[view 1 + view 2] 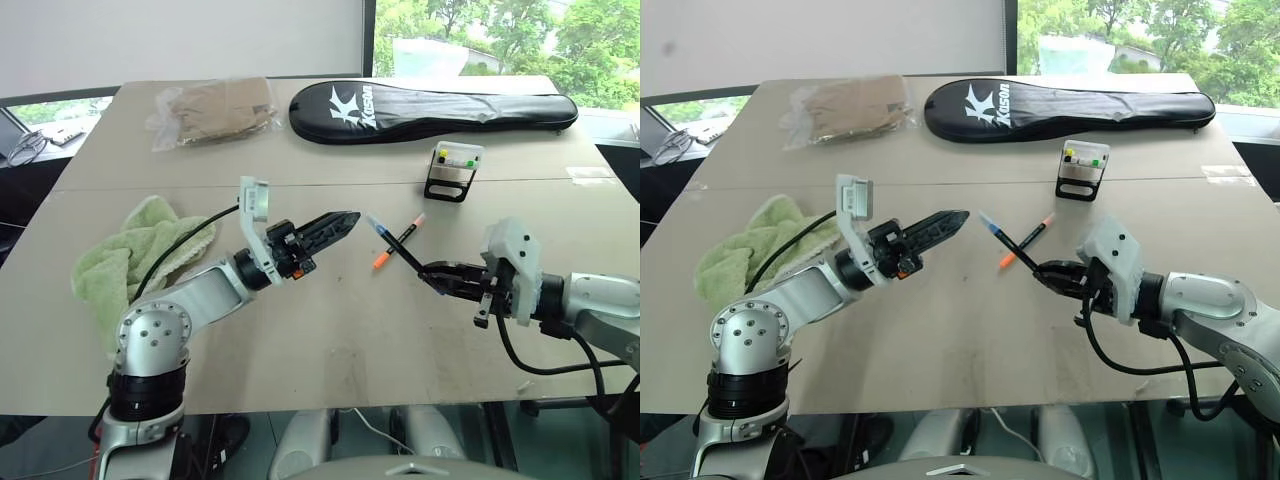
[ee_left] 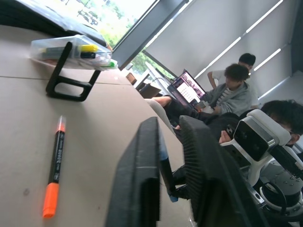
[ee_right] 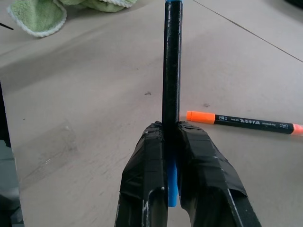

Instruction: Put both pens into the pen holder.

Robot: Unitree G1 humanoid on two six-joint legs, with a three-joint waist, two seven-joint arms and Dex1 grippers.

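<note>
1. A long tan table [image 1: 330,330] runs before windows with green trees beyond; in my left wrist view, several people sit past its far edge around an open laptop [image 2: 188,89].
2. My right gripper [image 1: 430,272] hangs above the table's right half, pinched tight on the blue pen [image 1: 392,240], which juts up and to the left, its blue tip free in the air.
3. The orange pen [image 1: 398,242] lies flat on the table just beyond and under the blue one, the two crossing from my head camera.
4. My left gripper [image 1: 345,223] hovers left of both pens, pointing at the blue tip and just short of it; its fingers [image 2: 142,179] stand a narrow gap apart with nothing gripped.
5. The pen holder [image 1: 453,170] stands further back on the right, well apart from both grippers, with yellow and green markers inside.
6. A black racket case [image 1: 430,110], a plastic bag [image 1: 213,110] and a green towel [image 1: 135,255] also sit on the table.
</note>
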